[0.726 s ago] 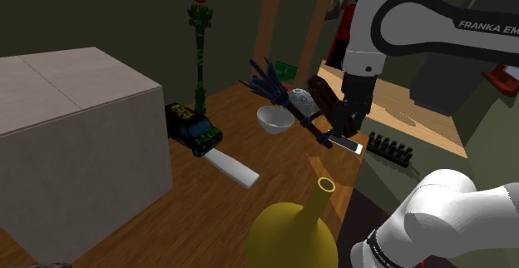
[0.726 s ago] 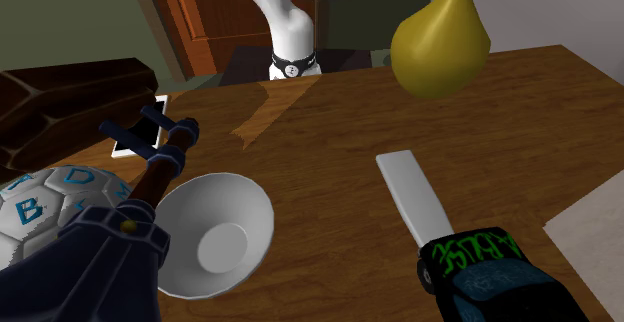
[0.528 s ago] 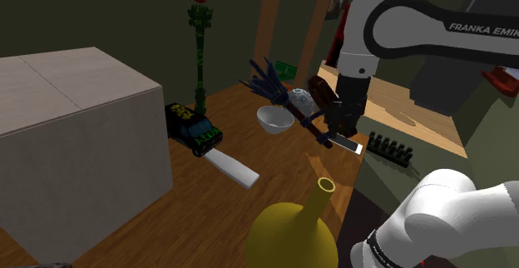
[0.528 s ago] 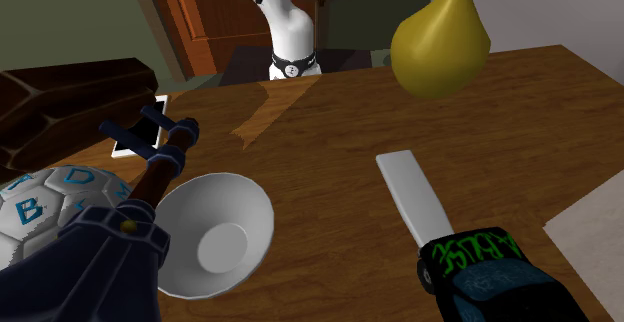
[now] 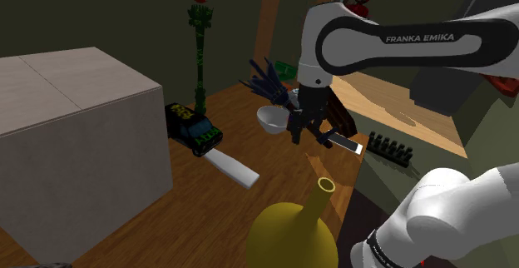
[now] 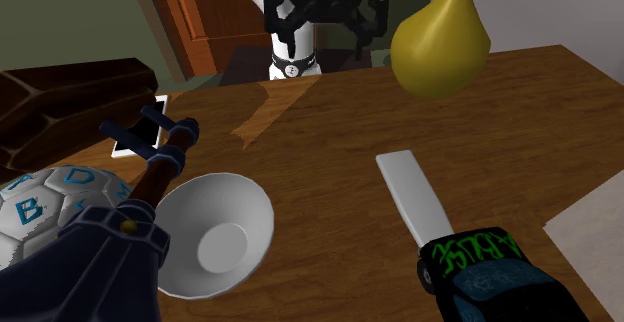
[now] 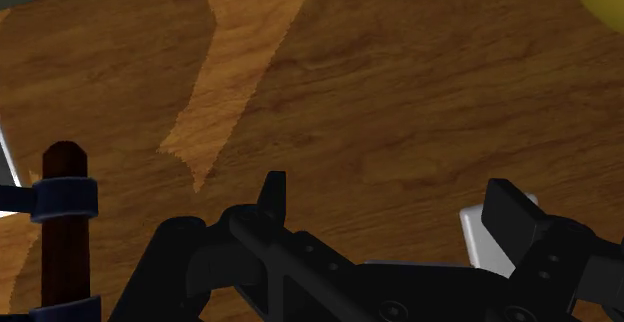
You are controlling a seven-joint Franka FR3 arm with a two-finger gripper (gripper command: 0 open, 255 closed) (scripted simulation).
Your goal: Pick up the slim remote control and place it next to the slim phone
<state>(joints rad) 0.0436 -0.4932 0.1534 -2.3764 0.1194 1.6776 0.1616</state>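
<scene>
The slim remote (image 5: 233, 169) is a flat white bar lying on the wooden table (image 5: 274, 183), one end by a toy car; in the second exterior view the remote (image 6: 412, 195) lies right of centre. The slim phone (image 5: 345, 144) is white and lies near the table's edge, and there the phone (image 6: 142, 133) is partly crossed by a broom handle. My gripper (image 5: 306, 131) hangs open and empty above the table between phone and remote. Its fingers (image 6: 283, 20) stand wide apart. In the wrist view the gripper (image 7: 390, 205) has a white end of the remote (image 7: 478, 232) beside one fingertip.
A yellow vase (image 5: 291, 233) stands near the stand. A white bowl (image 5: 273, 118), a blue-bristled broom (image 5: 270, 79) and a ball (image 6: 50, 205) crowd the phone's side. The black and green toy car (image 5: 193, 129) sits beside a big pale box (image 5: 75, 141).
The arm has swung toward the shoulder view's left, from above the phone out over the table, and the open gripper has come into the second exterior view. Nothing on the table moved.
</scene>
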